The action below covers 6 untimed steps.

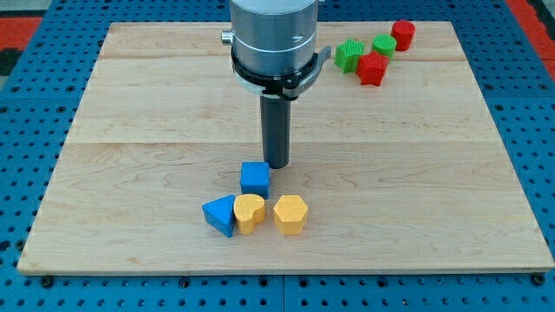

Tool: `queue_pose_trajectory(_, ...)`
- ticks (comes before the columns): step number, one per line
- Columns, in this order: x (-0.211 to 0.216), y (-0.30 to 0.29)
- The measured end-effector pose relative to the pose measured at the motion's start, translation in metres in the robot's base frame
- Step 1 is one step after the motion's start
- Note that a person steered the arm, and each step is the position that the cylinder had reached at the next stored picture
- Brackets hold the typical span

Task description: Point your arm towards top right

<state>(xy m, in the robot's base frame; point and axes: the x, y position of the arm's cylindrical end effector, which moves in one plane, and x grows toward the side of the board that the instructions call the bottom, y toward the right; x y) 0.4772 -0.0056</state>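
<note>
My tip (277,165) rests on the wooden board (156,104) near the middle, just above and right of a blue cube (255,179), close to it or touching. Below the cube sit a blue triangular block (220,214), a yellow heart-shaped block (250,212) and a yellow hexagonal block (290,214). At the view's top right are a green star-shaped block (349,55), a green round block (384,44), a red cylinder (403,35) and a red star-shaped block (372,69).
The arm's grey body (273,39) hangs over the top middle of the board. A blue pegboard table (35,104) surrounds the board on all sides.
</note>
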Motion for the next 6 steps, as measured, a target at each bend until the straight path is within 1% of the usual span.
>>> queue_pose_trajectory(2, 0.005, 0.004)
queue_pose_trajectory(3, -0.044, 0.072)
queue_pose_trajectory(4, -0.109, 0.183)
queue_pose_trajectory(5, -0.186, 0.303)
queue_pose_trajectory(6, -0.248, 0.300)
